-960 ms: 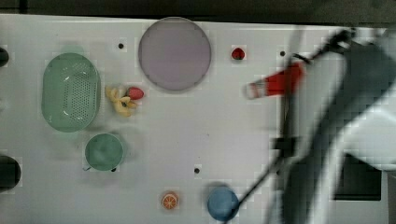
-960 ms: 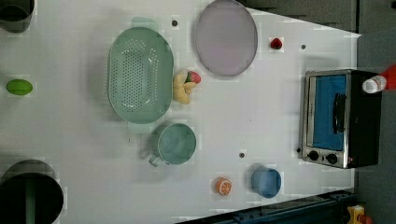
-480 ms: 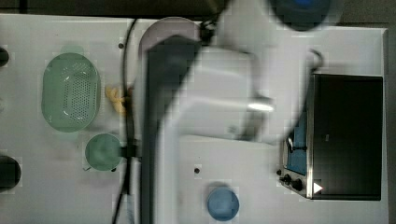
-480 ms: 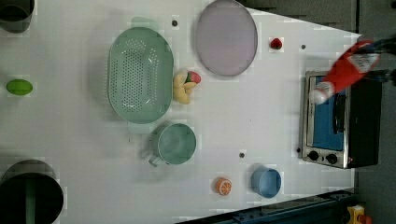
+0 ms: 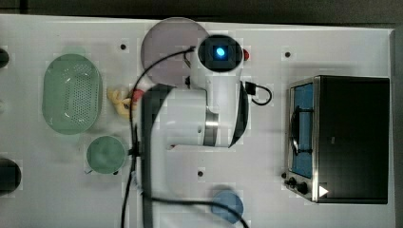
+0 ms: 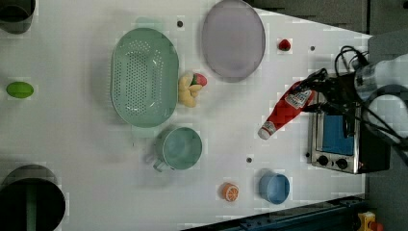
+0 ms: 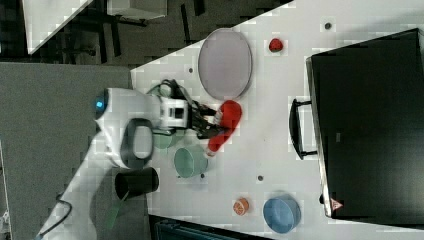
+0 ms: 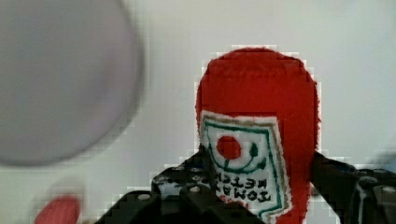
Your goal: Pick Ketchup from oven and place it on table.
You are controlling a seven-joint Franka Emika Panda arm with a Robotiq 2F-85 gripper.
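top view: the arm (image 5: 190,118) is parked over the middle of the white table (image 5: 266,199), so whatever it carries is tucked underneath. The oven (image 5: 349,137) sits well off toward the top view's right, and the lilac plate (image 5: 161,47) pokes out from behind the arm.

left view: the gripper (image 6: 315,94) is clamped on the fat end of the ketchup (image 6: 285,109). The bottle hangs tilted, white cap (image 6: 265,131) low and pointing away from the gripper, out over bare table just beside the oven's (image 6: 344,144) front. Can't tell if the cap is touching the surface yet.

right view: same story, the gripper (image 7: 210,124) has the ketchup (image 7: 225,125) pinched by its base, the green mug (image 7: 190,161) sits close by the cap end and the plate (image 7: 225,62) is near on the other side.

wrist view: fingers (image 8: 187,182) either side of the label, the ketchup (image 8: 259,135) snug between them, pale table behind.

what could go wrong: my guess is that letting go while it's this tilted means the bottle flops and rolls, maybe into the mug or plate. A grip this far from the cap could also let it swing or slip on the way down.
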